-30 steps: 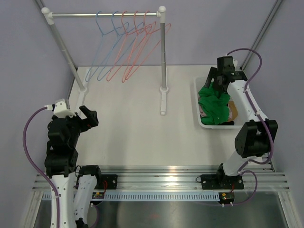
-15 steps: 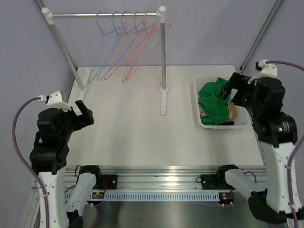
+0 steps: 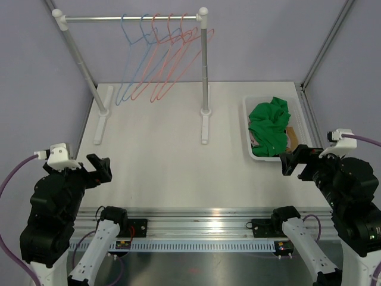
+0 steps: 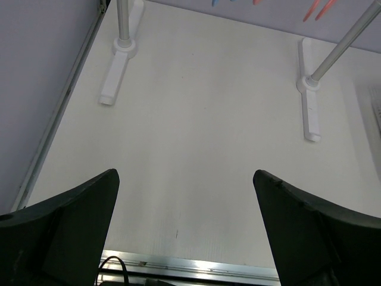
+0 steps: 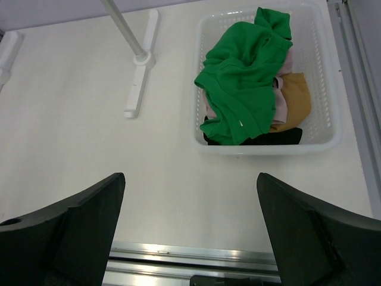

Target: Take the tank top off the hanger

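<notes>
Several wire hangers, blue and red, hang bare on the rack bar. No garment is on any of them. A green garment lies crumpled in the white basket at the right, and also shows in the right wrist view. My left gripper is open and empty near the front left edge, over bare table. My right gripper is open and empty just in front of the basket.
The rack's posts stand on white feet at the back of the table. Tan, pink and black cloth lie under the green garment in the basket. A metal rail runs along the near edge.
Both arms have drawn back toward the near edge. The right gripper has left the basket; the green garment stays in it.
</notes>
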Robot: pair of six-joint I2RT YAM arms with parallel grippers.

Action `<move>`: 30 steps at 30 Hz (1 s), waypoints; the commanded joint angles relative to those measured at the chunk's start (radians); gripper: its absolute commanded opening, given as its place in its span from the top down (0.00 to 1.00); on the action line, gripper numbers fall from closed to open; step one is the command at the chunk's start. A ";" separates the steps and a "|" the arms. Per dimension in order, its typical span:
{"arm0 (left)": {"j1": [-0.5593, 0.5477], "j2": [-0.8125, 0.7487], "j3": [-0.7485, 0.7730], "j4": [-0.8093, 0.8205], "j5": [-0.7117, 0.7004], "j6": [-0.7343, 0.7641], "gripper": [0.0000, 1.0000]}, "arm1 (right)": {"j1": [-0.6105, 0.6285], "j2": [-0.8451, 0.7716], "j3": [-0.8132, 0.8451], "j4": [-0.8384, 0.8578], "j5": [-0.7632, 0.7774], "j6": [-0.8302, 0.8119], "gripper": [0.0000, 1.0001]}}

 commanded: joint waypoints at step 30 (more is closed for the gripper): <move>-0.037 -0.180 -0.159 0.100 -0.063 0.021 0.01 | 0.058 -0.052 -0.116 0.074 0.119 -0.036 0.00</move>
